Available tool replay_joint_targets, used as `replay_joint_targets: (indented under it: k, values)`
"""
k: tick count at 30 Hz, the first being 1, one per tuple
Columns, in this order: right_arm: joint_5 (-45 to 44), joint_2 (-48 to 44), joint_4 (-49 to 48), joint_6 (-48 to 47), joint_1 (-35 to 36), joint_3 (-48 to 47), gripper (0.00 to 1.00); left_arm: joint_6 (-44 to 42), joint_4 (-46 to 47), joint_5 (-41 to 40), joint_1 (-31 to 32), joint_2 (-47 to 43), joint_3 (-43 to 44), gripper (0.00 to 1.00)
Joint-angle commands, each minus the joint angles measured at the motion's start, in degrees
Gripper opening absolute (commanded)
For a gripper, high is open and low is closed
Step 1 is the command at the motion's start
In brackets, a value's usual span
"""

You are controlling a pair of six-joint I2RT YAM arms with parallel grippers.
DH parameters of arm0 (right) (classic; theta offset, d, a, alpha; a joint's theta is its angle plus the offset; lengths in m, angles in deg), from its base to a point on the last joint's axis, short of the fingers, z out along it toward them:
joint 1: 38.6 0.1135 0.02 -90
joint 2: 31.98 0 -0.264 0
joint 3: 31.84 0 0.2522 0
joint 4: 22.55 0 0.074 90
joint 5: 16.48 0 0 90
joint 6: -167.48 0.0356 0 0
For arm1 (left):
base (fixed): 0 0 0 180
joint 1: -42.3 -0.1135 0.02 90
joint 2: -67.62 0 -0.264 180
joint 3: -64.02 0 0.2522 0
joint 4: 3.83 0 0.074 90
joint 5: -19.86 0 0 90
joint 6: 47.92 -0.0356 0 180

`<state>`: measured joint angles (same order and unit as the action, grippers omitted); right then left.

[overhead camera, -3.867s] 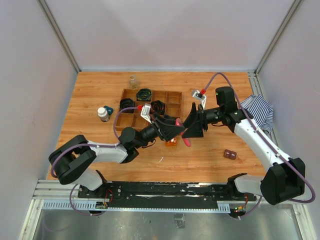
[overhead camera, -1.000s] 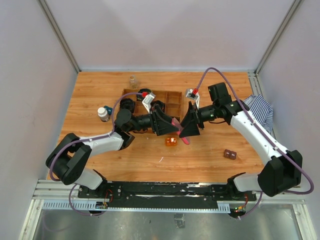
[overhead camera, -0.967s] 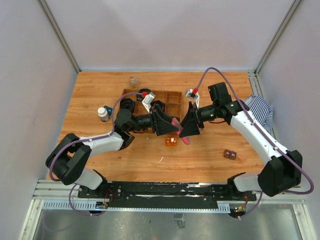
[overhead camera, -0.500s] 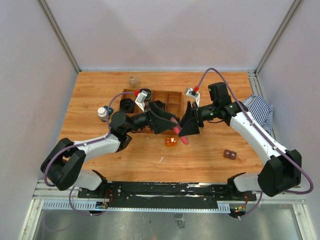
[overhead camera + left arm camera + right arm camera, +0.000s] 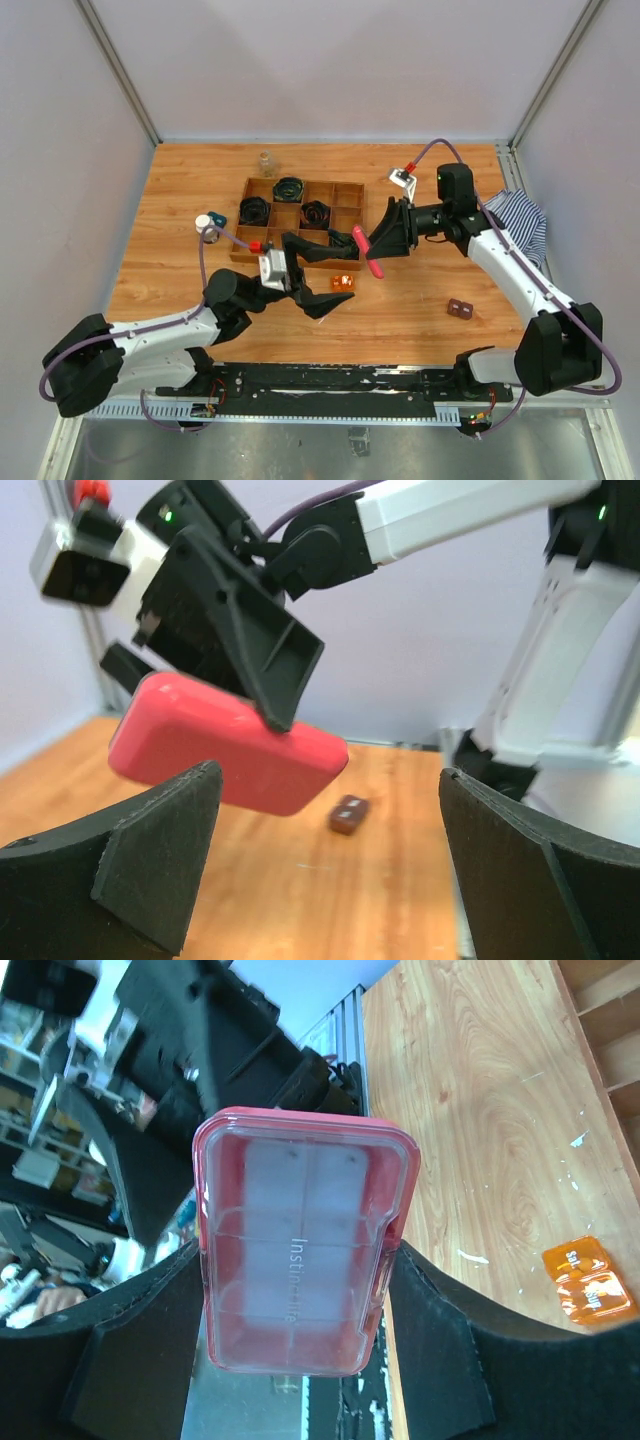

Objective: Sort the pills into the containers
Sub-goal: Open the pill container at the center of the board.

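Observation:
The flat pink translucent box [image 5: 300, 1240] is a container held edge-up above the table, with my right gripper [image 5: 372, 250] shut on its two long sides. In the left wrist view the same pink box [image 5: 225, 745] hangs just ahead of my left gripper [image 5: 330, 870], which is wide open and empty. From above, the left gripper [image 5: 335, 272] sits near-left of the box, apart from it. The clear vial [image 5: 266, 163] stands at the back. The dark bottle with a white cap [image 5: 207, 222] stands left of the tray. The pills are out of view.
A wooden compartment tray [image 5: 345, 200] with black coils lies behind the grippers. A small orange block [image 5: 343, 283] lies under the left gripper's fingers, and a small brown piece [image 5: 460, 309] at the right. A striped cloth [image 5: 515, 220] lies at the right edge.
My left gripper opened wide, let go of the pink box and pulled back toward the near left. The right gripper kept the box and shifted slightly back.

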<state>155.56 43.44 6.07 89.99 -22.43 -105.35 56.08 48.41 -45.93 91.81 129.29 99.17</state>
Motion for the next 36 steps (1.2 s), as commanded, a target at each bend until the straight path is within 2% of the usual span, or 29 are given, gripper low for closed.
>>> replay_joint_targets:
  k: [1, 4, 8, 18, 25, 29, 36]
  values:
    - [1.82, -1.42, -15.48, 16.36, -1.31, 3.71, 0.09, -32.15, -2.72, -11.59, 5.47, 2.04, 0.72, 0.99]
    - [1.29, -1.76, -17.55, 18.82, -1.33, 4.62, 0.09, -39.67, -0.43, -15.50, 7.16, 5.42, 1.53, 0.99]
    - [1.19, -2.11, -18.17, 19.73, -1.57, 5.05, 0.09, -43.66, 1.65, -18.01, 7.56, 9.37, 3.29, 0.99]
    - [0.78, -1.14, -19.49, 20.40, -1.46, 6.14, 0.10, -43.18, 8.40, -19.20, 10.37, 14.90, 5.24, 0.99]
    - [0.66, -0.95, -20.45, 21.27, -1.47, 6.57, 0.11, -41.35, 9.01, -20.60, 11.05, 17.30, 6.82, 0.99]
    - [1.41, -1.30, -20.55, 20.04, -1.69, 6.11, 0.10, -34.38, 11.97, -25.22, 11.11, 15.40, 4.51, 0.99]
    - [0.87, -3.69, -15.96, 11.64, -1.92, 3.94, 0.10, -2.65, 5.07, -24.74, 9.58, 8.28, 2.40, 0.98]
